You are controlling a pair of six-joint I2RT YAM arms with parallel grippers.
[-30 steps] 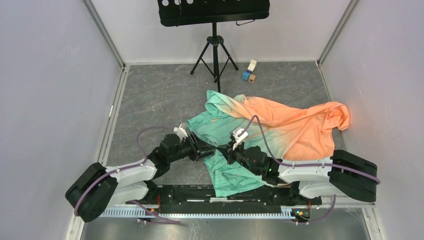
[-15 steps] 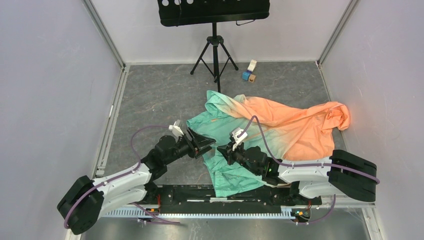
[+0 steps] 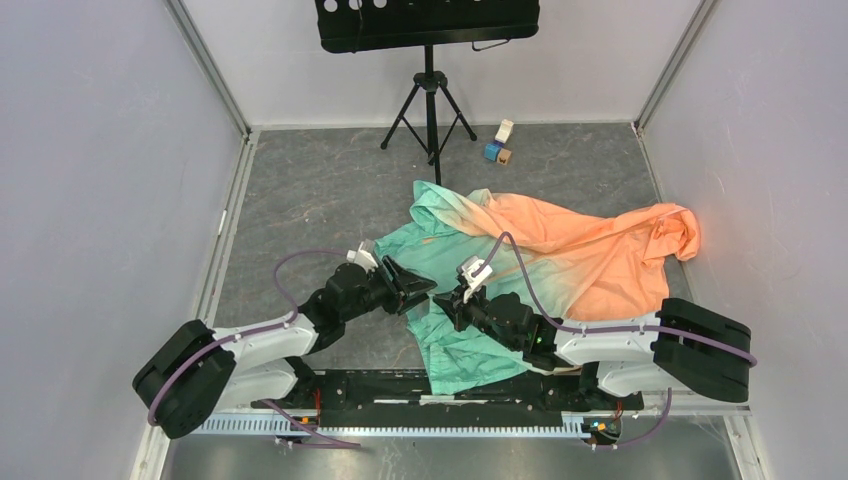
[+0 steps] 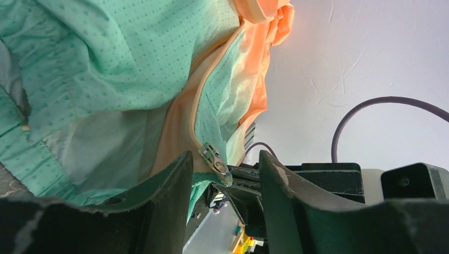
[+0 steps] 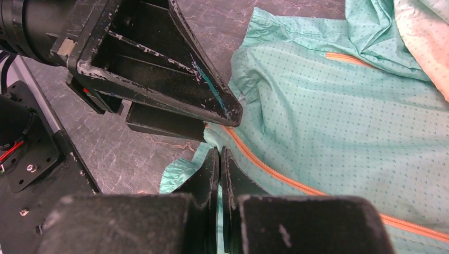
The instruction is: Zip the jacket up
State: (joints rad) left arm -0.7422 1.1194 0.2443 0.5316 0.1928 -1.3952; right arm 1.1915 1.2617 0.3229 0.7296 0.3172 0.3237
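Note:
The jacket (image 3: 560,255) lies crumpled on the grey floor, mint green near the arms and peach-orange to the right. My right gripper (image 3: 441,303) is shut on its green bottom edge, beside the orange zipper line (image 5: 275,174); a strip of fabric shows between the pressed fingers (image 5: 212,169). My left gripper (image 3: 426,289) faces it from the left with its jaws apart. The metal zipper slider (image 4: 213,157) hangs between the left fingers (image 4: 174,180), touching neither. The tips of the right gripper (image 4: 249,177) show dark just behind the slider.
A music stand's tripod (image 3: 430,100) stands at the back centre, with small coloured blocks (image 3: 499,146) to its right. Grey walls close in both sides. The black base rail (image 3: 400,385) runs along the near edge under the arms.
The left arm drew back a little to the left with wider jaws, then returned to the jacket's edge with the jaws closing but still slightly wider than at first. The right arm kept its grip and did not move.

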